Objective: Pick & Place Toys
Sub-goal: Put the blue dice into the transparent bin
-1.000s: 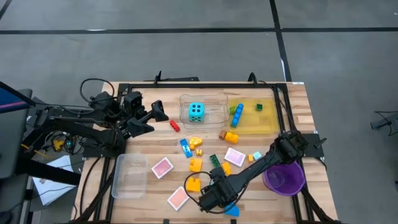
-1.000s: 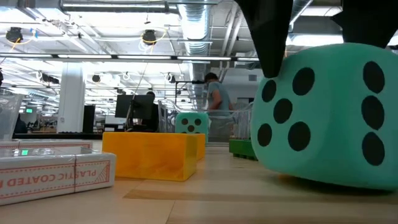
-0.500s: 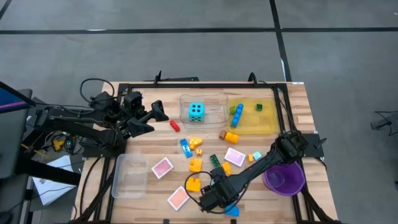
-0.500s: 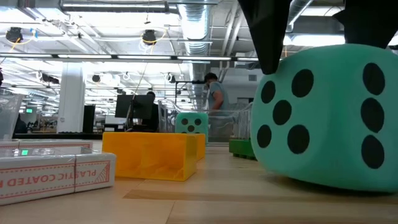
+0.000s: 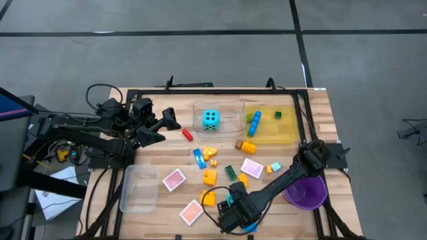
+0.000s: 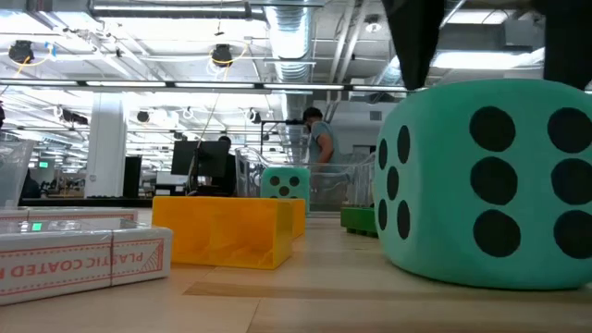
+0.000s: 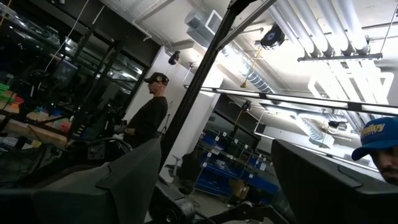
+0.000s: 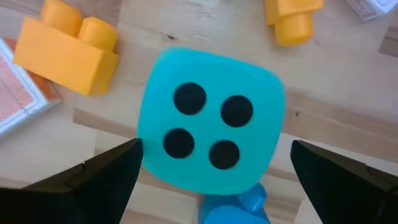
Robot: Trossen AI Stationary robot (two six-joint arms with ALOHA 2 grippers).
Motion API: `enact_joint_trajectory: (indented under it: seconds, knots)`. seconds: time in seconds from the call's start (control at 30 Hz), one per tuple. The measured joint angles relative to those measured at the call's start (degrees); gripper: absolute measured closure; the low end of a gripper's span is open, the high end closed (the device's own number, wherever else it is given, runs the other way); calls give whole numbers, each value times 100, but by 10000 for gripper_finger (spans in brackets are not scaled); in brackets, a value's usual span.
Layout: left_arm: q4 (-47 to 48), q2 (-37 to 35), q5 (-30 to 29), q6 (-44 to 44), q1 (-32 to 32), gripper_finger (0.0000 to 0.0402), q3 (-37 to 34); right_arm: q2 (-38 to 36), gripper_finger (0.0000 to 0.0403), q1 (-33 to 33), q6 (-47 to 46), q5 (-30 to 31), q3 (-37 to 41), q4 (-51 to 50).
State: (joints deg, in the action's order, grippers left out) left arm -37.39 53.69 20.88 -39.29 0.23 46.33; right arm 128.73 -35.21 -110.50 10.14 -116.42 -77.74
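Between right hand [image 8: 208, 168] fingers, turquoise die [image 8: 210, 121]

Between the dark fingers of the right gripper [image 8: 211, 180] sits a turquoise die [image 8: 208, 118] with black dots; beside it are yellow-orange bricks [image 8: 67, 46] on the light wood tabletop [image 8: 348, 118].

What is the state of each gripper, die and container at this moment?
right gripper: open, fingers on both sides of a die
near die: on the table, four dots up
far die: inside the clear tray
left gripper: open, waiting at table's left edge
purple bowl: upright
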Motion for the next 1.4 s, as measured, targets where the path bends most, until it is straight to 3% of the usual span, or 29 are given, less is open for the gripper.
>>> enact_joint_trajectory:
  seconds: [1.1, 1.4]
  knots:
    - [9, 0, 93, -175, 0, 100, 0, -2, 3, 114, -507, 216, -2, 215]
    - [9, 0, 199, -177, -2, 100, 0, -58, 3, 33, -696, 83, 431, 450]
